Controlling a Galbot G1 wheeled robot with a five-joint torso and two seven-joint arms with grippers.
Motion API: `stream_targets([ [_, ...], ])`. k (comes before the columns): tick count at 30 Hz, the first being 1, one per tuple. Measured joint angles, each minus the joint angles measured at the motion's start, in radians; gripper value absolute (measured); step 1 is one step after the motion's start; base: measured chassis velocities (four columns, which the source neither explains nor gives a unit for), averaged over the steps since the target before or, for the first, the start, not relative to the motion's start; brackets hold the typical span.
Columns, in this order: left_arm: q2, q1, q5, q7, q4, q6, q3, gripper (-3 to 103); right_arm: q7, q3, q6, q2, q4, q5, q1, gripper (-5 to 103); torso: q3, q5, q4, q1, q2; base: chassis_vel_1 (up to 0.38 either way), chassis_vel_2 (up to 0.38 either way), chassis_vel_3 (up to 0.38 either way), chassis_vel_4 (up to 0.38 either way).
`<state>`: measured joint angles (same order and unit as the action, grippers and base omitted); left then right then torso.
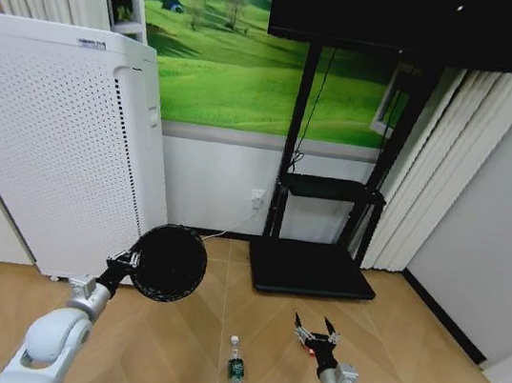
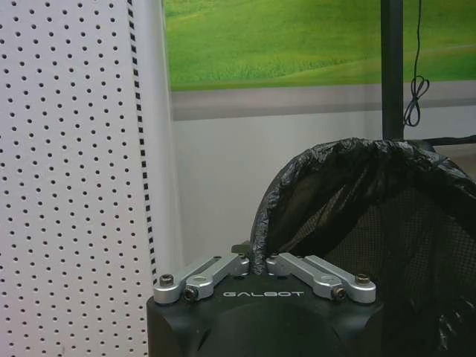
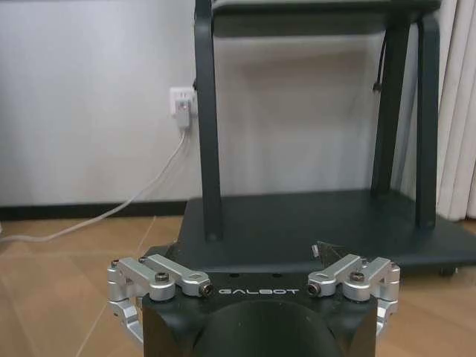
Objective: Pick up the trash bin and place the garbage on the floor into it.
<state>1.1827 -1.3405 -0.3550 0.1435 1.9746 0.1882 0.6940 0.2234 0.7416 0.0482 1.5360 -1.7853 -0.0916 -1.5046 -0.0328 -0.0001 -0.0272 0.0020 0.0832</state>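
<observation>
Left gripper clamped on the rim of the trash bin, held above the floor. Right gripper jaws spread wide, low near the bottle.

Probably a living room at home: a screen on a black stand, a meadow mural, curtains, herringbone wood floor.

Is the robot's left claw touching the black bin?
Touching. In the left wrist view, the left gripper is shut on the trash bin, pinching its bag-lined rim.
</observation>
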Motion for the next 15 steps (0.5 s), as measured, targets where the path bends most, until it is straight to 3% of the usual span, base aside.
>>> stream_targets([
  [5, -0.013, 0.047, -0.007, 0.001, -0.016, -0.001, -0.040, 4, 0.003, -0.040, 0.065, -0.005, 0.047, -0.044, 0.008, 100, 0.000, 0.0000, 0.0001, 0.000, 0.000, 0.020, -0.031, -0.023, 0.022],
  [9, -0.020, 0.104, -0.003, -0.011, -0.035, 0.001, -0.111, 4, -0.068, -0.146, 0.145, -0.006, 0.113, -0.135, 0.016, 100, 0.000, 0.0002, 0.0003, 0.000, 0.000, 0.000, 0.000, 0.000, 0.000],
  [14, -0.024, 0.157, -0.003, -0.024, -0.057, 0.004, -0.174, 4, -0.144, -0.216, 0.164, 0.024, 0.189, -0.143, 0.027, 100, 0.000, 0.0001, 0.0002, 0.000, 0.000, 0.000, 0.000, 0.000, 0.000],
  [15, -0.028, 0.186, -0.005, -0.027, -0.069, 0.008, -0.200, 4, -0.188, -0.235, 0.172, 0.048, 0.232, -0.139, 0.041, 100, 0.000, -0.0001, 0.0001, 0.000, 0.000, 0.000, 0.000, 0.000, 0.000],
])
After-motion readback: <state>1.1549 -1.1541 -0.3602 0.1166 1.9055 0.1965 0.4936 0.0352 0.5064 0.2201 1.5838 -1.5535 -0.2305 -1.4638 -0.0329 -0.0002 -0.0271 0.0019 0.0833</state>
